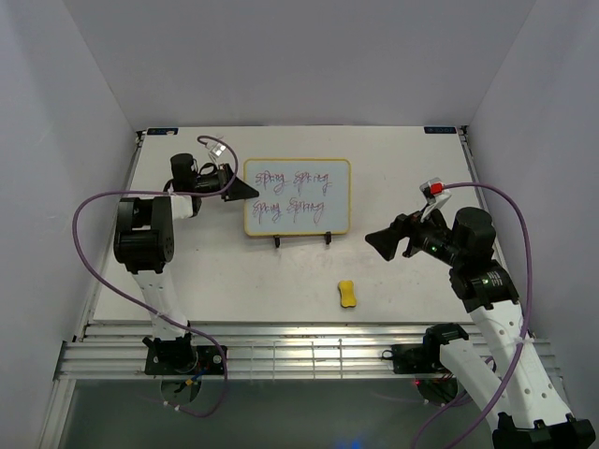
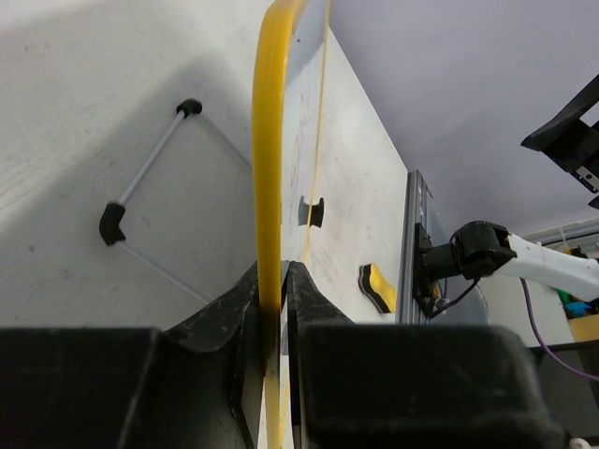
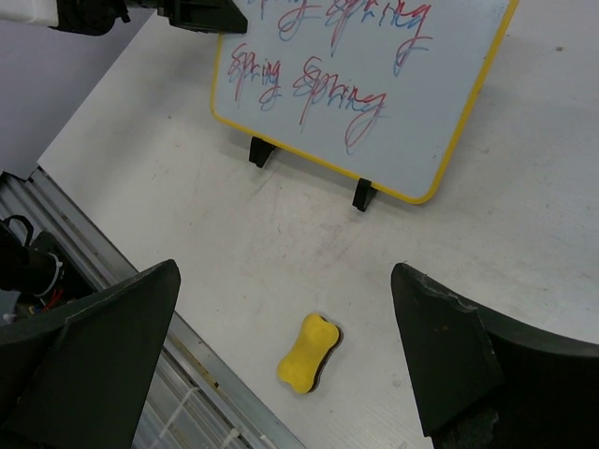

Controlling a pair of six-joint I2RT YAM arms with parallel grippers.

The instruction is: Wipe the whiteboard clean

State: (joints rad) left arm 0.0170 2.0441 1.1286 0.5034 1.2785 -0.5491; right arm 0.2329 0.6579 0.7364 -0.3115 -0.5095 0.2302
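Note:
The whiteboard (image 1: 297, 196) has a yellow frame and purple-red handwriting in two lines. It stands tilted on a grey wire stand (image 1: 301, 239) at the table's middle back. My left gripper (image 1: 249, 190) is shut on the board's left edge; in the left wrist view its jaws pinch the yellow frame (image 2: 270, 187). The board also shows in the right wrist view (image 3: 360, 79). A small yellow eraser (image 1: 347, 294) lies flat in front of the board, and shows in the right wrist view (image 3: 306, 352) too. My right gripper (image 1: 376, 238) is open and empty, held above the table to the right of the eraser.
The wire stand's legs (image 2: 140, 178) show behind the board. A slotted metal rail (image 1: 299, 355) runs along the table's near edge. White walls close in the back and both sides.

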